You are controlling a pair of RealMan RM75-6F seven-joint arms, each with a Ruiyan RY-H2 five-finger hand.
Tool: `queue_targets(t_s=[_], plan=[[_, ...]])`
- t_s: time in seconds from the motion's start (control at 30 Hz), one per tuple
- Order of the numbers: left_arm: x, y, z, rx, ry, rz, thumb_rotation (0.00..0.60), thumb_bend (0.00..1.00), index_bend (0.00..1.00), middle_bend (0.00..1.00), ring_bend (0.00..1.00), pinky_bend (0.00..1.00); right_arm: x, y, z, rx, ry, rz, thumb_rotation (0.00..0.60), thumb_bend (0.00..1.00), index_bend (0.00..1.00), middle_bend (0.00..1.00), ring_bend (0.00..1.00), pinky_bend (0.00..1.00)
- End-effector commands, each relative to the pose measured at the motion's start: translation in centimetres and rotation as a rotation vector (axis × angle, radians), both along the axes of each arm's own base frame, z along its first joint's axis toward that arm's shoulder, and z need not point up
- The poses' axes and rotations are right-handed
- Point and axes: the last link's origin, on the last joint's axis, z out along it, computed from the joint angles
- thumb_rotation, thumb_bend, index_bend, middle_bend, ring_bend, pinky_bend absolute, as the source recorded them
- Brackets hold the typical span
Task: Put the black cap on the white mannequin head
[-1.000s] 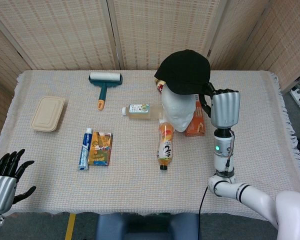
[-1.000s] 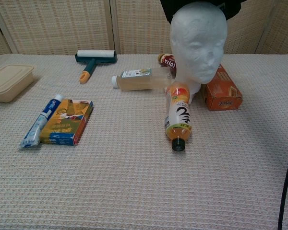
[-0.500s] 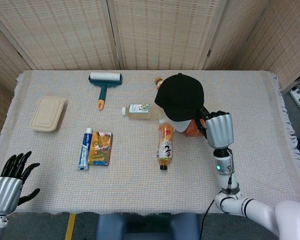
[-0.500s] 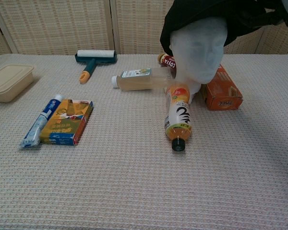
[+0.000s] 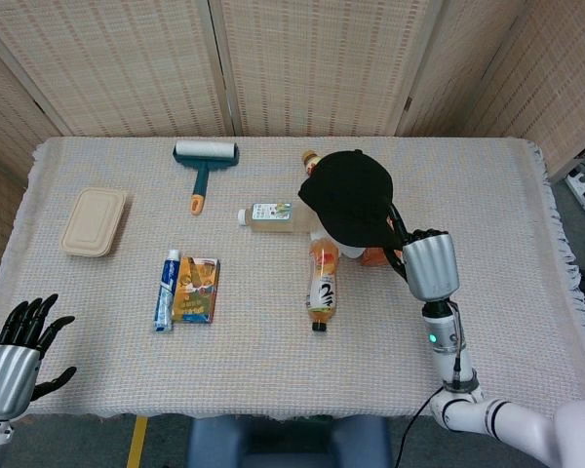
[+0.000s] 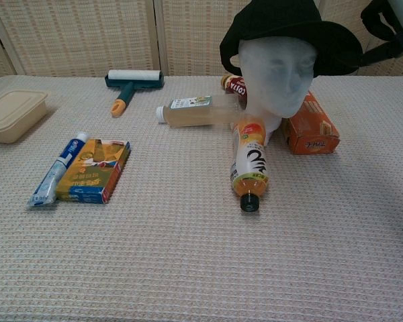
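The black cap (image 5: 349, 195) sits on top of the white mannequin head (image 6: 275, 70), brim low over the brow (image 6: 322, 50). From the head view the cap hides nearly all of the mannequin. My right hand (image 5: 424, 261) is just right of the cap, its dark fingers (image 6: 389, 47) still at the brim's right edge, letting it go. My left hand (image 5: 15, 353) hangs off the table's front left corner, fingers spread, holding nothing.
An orange bottle (image 6: 248, 164) lies in front of the mannequin, a pale juice bottle (image 6: 191, 111) to its left, an orange box (image 6: 309, 127) to its right. Toothpaste and a snack box (image 6: 91, 171), a lint roller (image 6: 127, 84) and a beige lunch box (image 6: 10, 114) lie leftward.
My right hand has lowered the cap from above the mannequin down onto its crown, settling toward the near right. The left hand has barely shifted.
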Motion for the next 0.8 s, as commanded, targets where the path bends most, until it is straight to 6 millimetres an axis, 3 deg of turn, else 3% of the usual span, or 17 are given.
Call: queue_targets(t_s=[0.03,0.3,0.43,0.67,0.8], plan=[[0.0,0.0,0.1,0.002,-0.004,0.000,0.600,0.04,0.26,0.08,0.02,0.11,-1.4,2.0,0.9,0.048,0.088,-0.043,0.586,0.00,0.00,0.67,0.73,0.78],[-0.1,-0.2,-0.2,-0.013,0.020,0.000,0.600,0.04,0.26,0.08,0.02,0.11,-5.7,8.8,5.3,0.073,0.046,-0.133,0.567,0.00,0.00,0.52,0.58,0.66],[0.0,-0.1,-0.5,-0.019,0.033,0.005,0.600,0.04,0.26,0.08,0.02,0.11,-9.2,11.6,7.8,0.092,-0.022,-0.280,0.567,0.00,0.00,0.38,0.41,0.52],[0.1,0.0,-0.9,-0.053,0.046,0.001,0.600,0.04,0.24,0.08,0.02,0.11,-14.3,16.5,9.3,0.205,-0.008,-0.516,0.571,0.00,0.00,0.17,0.14,0.29],[0.1,0.2,-0.9,-0.010,0.050,-0.006,0.600,0.04,0.21,0.08,0.02,0.11,-15.2,17.3,11.4,0.232,-0.068,-0.530,0.574,0.00,0.00,0.16,0.12,0.24]])
